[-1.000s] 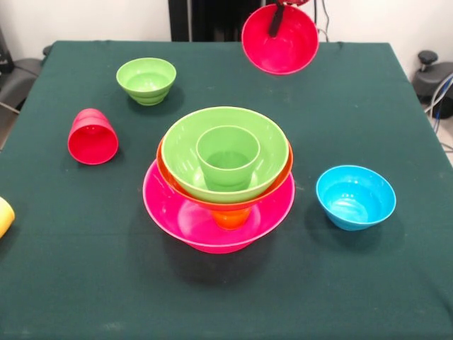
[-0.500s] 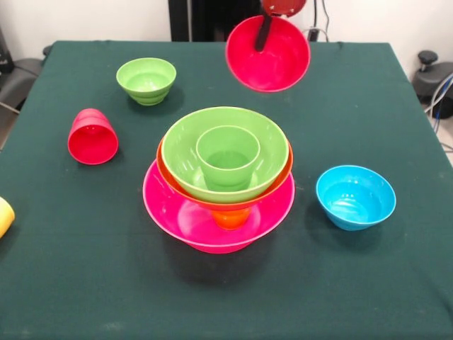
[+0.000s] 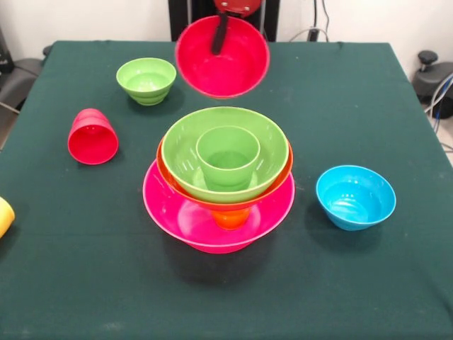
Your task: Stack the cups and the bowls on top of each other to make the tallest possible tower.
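My gripper is shut on the rim of the small red bowl and holds it in the air, tilted toward the camera, above and behind the tower. The tower has the very large pink bowl as its base, an orange cup under the large orange bowl, then the large green bowl with the green cup upright inside it. The small green bowl stands at the back left. The red cup lies on its side at the left. The small blue bowl stands at the right. The yellow cup shows at the left edge.
The dark green tablecloth covers the table. The robot's black pedestal stands behind the far edge. Grey equipment and cables sit off the table's right side.
My gripper has carried the small red bowl leftward and a little lower, from the back right to above and behind the tower. Nothing else has moved.
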Tool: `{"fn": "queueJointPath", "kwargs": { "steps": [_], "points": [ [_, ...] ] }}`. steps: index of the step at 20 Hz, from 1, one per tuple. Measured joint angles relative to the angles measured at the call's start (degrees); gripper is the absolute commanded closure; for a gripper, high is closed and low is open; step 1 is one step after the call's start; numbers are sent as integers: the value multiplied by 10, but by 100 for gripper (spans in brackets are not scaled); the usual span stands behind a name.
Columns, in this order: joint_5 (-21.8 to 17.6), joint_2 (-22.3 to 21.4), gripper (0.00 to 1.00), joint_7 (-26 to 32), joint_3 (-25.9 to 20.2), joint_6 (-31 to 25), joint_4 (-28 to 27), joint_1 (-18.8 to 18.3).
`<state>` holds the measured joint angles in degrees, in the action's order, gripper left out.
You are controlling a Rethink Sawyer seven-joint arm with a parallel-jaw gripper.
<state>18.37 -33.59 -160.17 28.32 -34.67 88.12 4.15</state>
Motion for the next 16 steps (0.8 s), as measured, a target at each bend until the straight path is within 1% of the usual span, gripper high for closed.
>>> {"fn": "queueJointPath", "kwargs": {
  "steps": [8, 14, 16],
  "points": [
    [-18, 0, 100, 0, 0, -16, -38, -31],
    [-28, 0, 100, 0, -1, -20, -61, -42],
    [-38, 0, 100, 0, -4, -20, -70, -42]
  ]
}}
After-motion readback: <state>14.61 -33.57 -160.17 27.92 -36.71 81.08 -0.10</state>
